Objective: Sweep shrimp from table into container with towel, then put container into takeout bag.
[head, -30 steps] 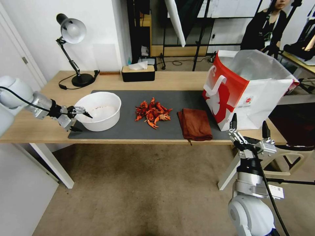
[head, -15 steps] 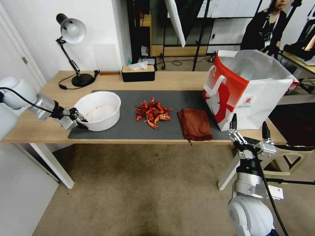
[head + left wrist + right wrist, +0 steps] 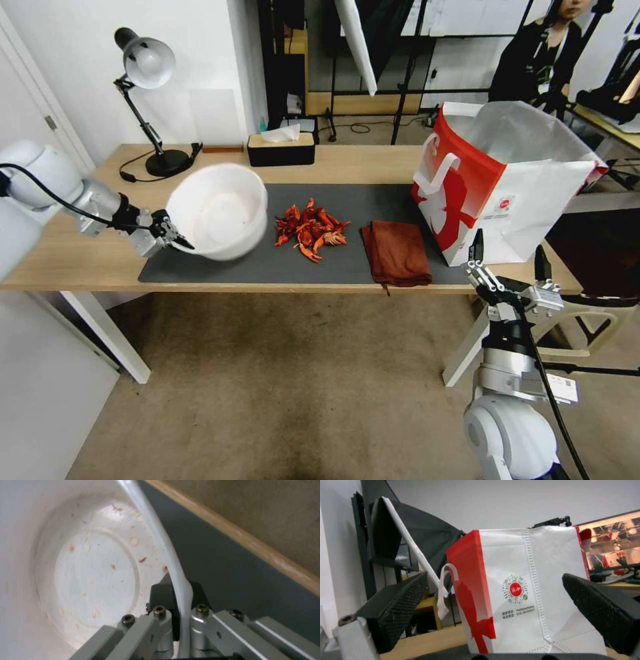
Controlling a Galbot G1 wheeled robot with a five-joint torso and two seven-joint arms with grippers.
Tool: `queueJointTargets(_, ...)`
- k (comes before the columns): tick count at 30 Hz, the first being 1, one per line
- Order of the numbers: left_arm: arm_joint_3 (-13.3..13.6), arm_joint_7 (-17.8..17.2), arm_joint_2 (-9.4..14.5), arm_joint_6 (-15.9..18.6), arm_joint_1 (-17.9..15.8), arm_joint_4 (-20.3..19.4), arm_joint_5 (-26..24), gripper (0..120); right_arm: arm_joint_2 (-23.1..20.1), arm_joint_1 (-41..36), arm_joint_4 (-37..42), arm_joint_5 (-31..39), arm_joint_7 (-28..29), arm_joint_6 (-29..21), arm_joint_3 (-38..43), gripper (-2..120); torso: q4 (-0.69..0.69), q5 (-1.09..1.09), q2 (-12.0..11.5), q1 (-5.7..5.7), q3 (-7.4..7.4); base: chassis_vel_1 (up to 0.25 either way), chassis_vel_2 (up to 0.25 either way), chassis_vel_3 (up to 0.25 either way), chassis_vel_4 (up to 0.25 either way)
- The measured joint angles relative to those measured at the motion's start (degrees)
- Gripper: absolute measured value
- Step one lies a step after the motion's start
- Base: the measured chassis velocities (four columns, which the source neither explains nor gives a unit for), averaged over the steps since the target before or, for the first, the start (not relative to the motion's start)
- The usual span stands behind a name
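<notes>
Mat free btwn shrimp & container.

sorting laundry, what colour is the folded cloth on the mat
Dark rust-red soft towel, clearest in the head view.

Legible marking is confined to the large stiff red-and-white non-woven takeout bag. Its white side panel carries a small round red logo ringed by a dotted code pattern, with a small green dot at its edge. Two lines of fine print sit beneath (too small to read with confidence). No other readable text found.
</notes>
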Motion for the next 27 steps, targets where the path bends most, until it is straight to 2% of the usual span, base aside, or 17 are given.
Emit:
queueJointTargets(5, 0.2, 1.7, 0.6, -0.1, -0.1, -2.5, -1.8, 0, 0.0, 0.2, -0.1, 0.0, 0.0, -0.2, 0.0, 100, 0.00, 0.00, 0.0, 0.01, 0.00, 0.000, 0.000, 0.000, 0.000)
queueJointTargets(11, 0.0, 3.5, 2.2, -0.1, 1.6, -7.1, -4.3, 0, 0.0, 0.2, -0.2, 0.0, 0.0, -0.2, 0.0, 100, 0.01, -0.01, 0.0, 0.01, 0.00, 0.000, 0.000, 0.000, 0.000)
queueJointTargets(13, -0.8, 4.8, 3.0, -0.1, 3.0, -10.4, -5.1, 0, 0.0, 0.2, -0.3, 0.0, 0.0, -0.3, 0.0, 100, 0.00, 0.00, 0.0, 0.00, 0.00, 0.000, 0.000, 0.000, 0.000)
queueJointTargets(14, -0.8, 4.8, 3.0, -0.1, 3.0, -10.4, -5.1, 0, 0.0, 0.2, -0.3, 0.0, 0.0, -0.3, 0.0, 100, 0.00, 0.00, 0.0, 0.00, 0.00, 0.000, 0.000, 0.000, 0.000)
queueJointTargets(18, -2.6, 6.4, 4.0, 0.1, 5.5, -16.4, -5.5, 0, 0.0, 0.3, -0.4, -0.1, 0.0, -0.4, 0.0, 100, 0.00, 0.00, 0.0, 0.01, 0.00, 0.000, 0.000, 0.000, 0.000)
queueJointTargets(23, -4.0, 6.7, 4.7, 0.3, 7.8, -19.4, -5.5, 0, -0.1, 0.4, -0.5, -0.1, 0.0, -0.6, 0.0, 100, 0.00, 0.00, 0.0, 0.00, 0.00, 0.000, 0.000, 0.000, 0.000)
queueJointTargets(26, -6.6, 7.7, 5.7, 0.3, 13.1, -23.7, -5.2, 0, -0.1, 0.7, -1.0, -0.2, -0.1, -0.6, -0.1, 100, 0.01, 0.00, 0.0, 0.00, 0.00, 0.000, 0.000, 0.000, 0.000)
queueJointTargets(27, -6.6, 7.7, 5.7, 0.3, 13.1, -23.7, -5.2, 0, -0.1, 0.7, -1.0, -0.2, -0.1, -0.6, -0.1, 100, 0.01, 0.00, 0.0, 0.00, 0.00, 0.000, 0.000, 0.000, 0.000)
